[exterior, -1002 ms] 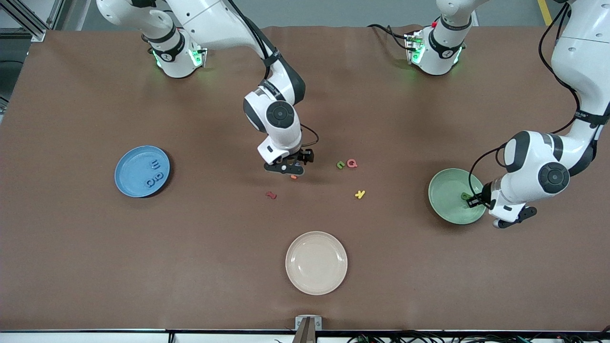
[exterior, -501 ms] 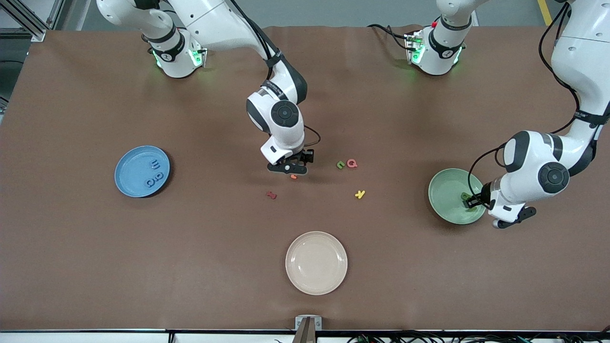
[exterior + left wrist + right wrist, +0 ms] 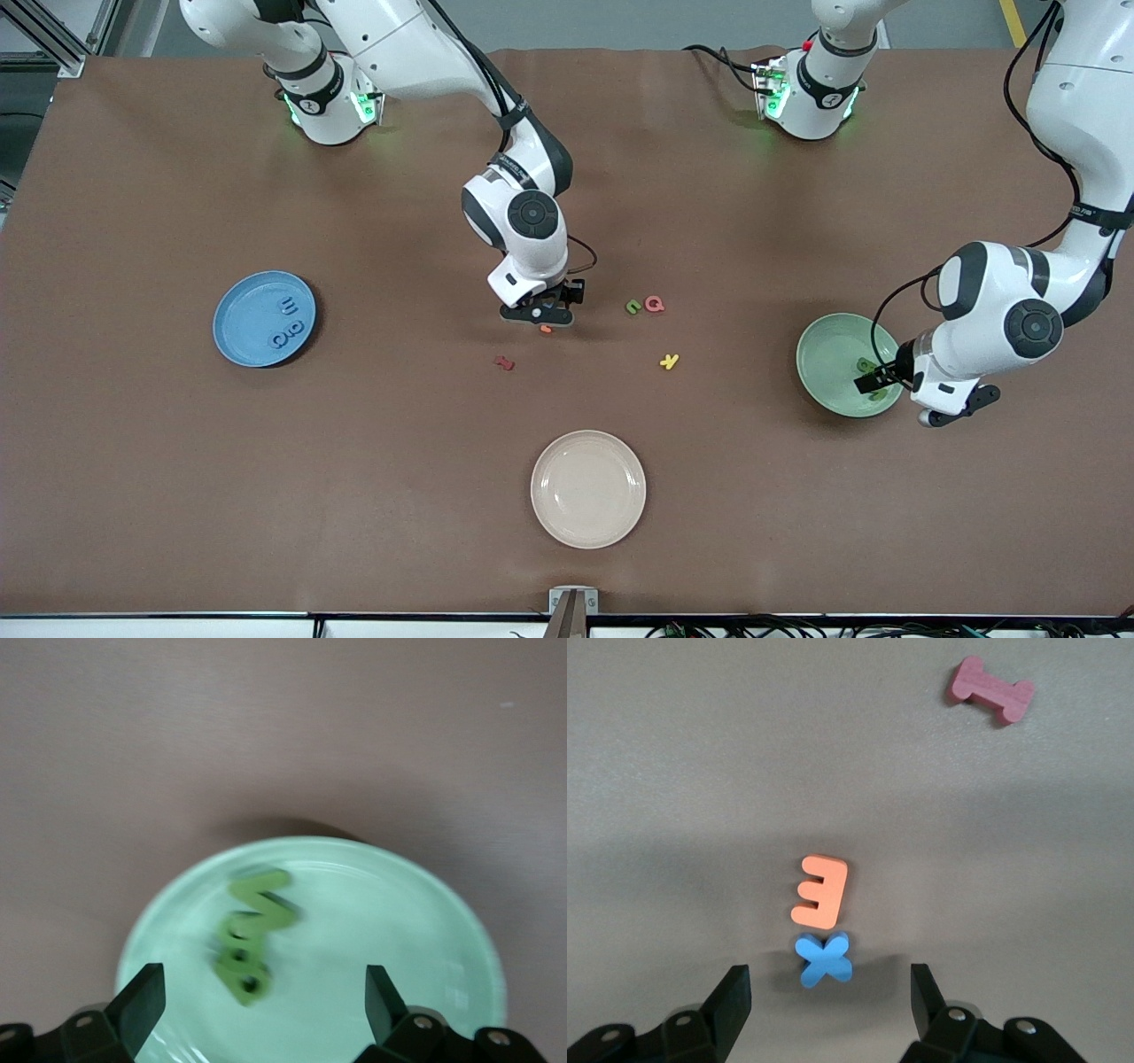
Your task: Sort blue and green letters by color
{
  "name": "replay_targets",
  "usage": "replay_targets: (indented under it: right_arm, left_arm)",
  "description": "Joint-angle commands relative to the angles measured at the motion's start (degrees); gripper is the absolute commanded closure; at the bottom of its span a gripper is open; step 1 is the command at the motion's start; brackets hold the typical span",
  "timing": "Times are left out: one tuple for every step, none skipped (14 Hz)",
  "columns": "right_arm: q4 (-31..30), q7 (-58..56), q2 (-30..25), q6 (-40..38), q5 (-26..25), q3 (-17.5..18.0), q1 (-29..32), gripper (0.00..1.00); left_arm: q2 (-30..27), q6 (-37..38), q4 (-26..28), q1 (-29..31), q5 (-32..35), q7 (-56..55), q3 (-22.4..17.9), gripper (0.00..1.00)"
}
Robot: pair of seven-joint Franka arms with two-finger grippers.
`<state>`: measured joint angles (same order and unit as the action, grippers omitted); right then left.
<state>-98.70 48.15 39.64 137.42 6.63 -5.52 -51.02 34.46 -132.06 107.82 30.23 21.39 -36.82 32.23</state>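
right wrist view: right gripper (image 3: 824,1001) jaws spread astride blue x (image 3: 825,958), touching orange e (image 3: 821,891); next: clench. left gripper (image 3: 259,992) jaws released over green plate (image 3: 443,904).

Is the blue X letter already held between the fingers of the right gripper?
No, the blue X lies on the table beside the orange E, between open fingers.

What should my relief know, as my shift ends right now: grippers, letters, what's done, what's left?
Left gripper: open, over the green bowl.
Right gripper: open, fingers either side of the blue X, which lies on the table against the orange E. Not gripped.
Done: three blue letters in the blue plate; green letters in the bowl, count unclear.
Left: blue X to the plate; loose green letter beside the pink Q to the bowl.
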Motion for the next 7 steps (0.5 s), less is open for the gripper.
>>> replay_targets:
  right_arm:
    - [0.70, 0.45, 1.32, 1.45, -0.65, -0.55, -1.01, 0.21]
    - [0.70, 0.36, 1.40, 1.45, -0.66, -0.55, -1.01, 0.22]
    - [0.70, 0.27, 1.40, 1.45, -0.66, -0.55, -1.01, 0.24]
    - [0.70, 0.27, 1.40, 1.36, -0.66, -0.55, -1.10, 0.25]
    - [0.70, 0.19, 1.40, 1.36, -0.66, -0.55, -1.10, 0.31]
    - [0.70, 0.10, 1.40, 1.28, -0.66, -0.55, -1.18, 0.35]
    - [0.70, 0.18, 1.32, 1.28, -0.66, -0.55, -1.27, 0.40]
  left_arm:
    - [-1.59, 2.67, 0.29, 0.00, -0.74, -4.30, 4.41, 0.01]
    - [-1.94, 3.29, 0.20, 0.00, -0.74, -5.18, 6.43, 0.01]
    - [-2.20, 3.82, 0.20, -0.26, -0.74, -6.84, 7.84, 0.01]
    - [-2.29, 4.43, 0.28, -0.44, -0.74, -8.68, 9.42, 0.01]
    - [-2.29, 4.88, 0.28, -0.61, -0.65, -10.79, 11.09, 0.01]
    - [-2.21, 4.88, 0.28, -1.05, -0.65, -13.68, 12.24, 0.01]
    - [-2.12, 4.88, 0.37, -2.45, -0.65, -17.37, 12.86, 0.01]
